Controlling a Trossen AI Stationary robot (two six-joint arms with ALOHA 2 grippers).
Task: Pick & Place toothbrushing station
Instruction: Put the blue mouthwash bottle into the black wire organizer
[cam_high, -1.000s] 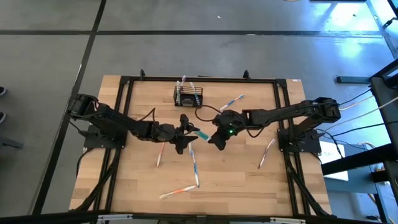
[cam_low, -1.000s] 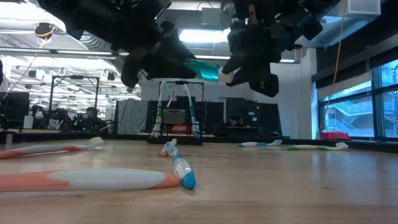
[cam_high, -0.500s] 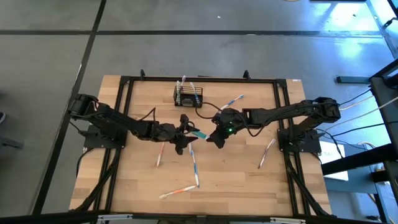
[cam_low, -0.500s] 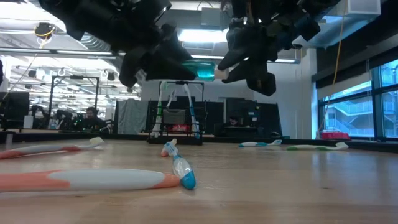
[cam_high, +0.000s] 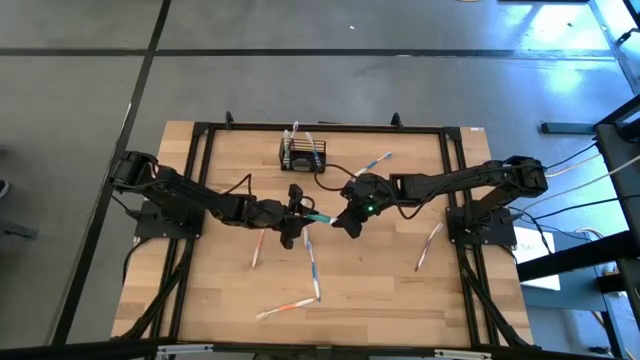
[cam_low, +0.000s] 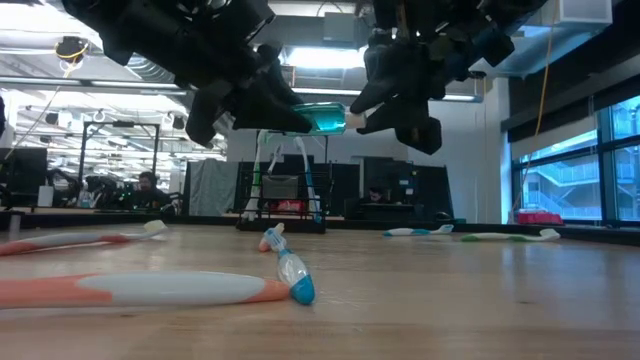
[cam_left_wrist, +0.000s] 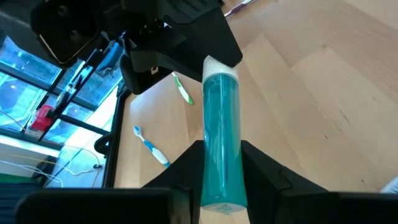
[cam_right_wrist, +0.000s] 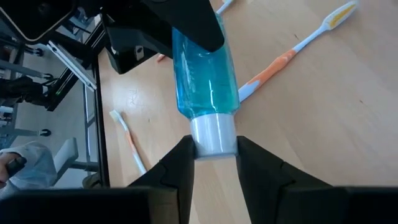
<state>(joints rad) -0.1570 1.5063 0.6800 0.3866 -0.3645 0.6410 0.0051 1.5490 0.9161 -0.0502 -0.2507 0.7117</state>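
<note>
A teal tube (cam_high: 320, 216) with a white cap hangs level above the middle of the table, between my two grippers. My left gripper (cam_high: 303, 214) comes from the table's left and is shut on the tube's tail half. My right gripper (cam_high: 338, 220) comes from the right and is shut on the cap end. The toothbrushing station (cam_high: 302, 155), a small black wire basket, stands on its base at the table's far edge, with toothbrushes upright in it. In the low view it shows far behind the tube as the station (cam_low: 283, 190). My left gripper pinches the tube's teal body near its flat tail end (cam_left_wrist: 221, 186) between its two fingers (cam_left_wrist: 261, 168). It comes nearly level from the table's left, fingers lying along the tube. The tube is lifted clear and lies about level. My right gripper pinches the white cap (cam_right_wrist: 211, 134) between its two fingers (cam_right_wrist: 177, 162). It slants down from the table's right, in line with the tube. The cap end is clear of the table.
Several toothbrushes lie loose on the wood: one (cam_high: 312, 265) below the grippers, one (cam_high: 288, 307) near the front edge, one (cam_high: 372, 165) right of the basket, one (cam_high: 430, 245) at the right. A black cable (cam_high: 330, 180) loops by the basket.
My left gripper has shut on the tube's tail half: its fingers stood wide on either side a second ago and now lie against it. The tube, which sloped a little, now lies level. Both arms have kept their place.
</note>
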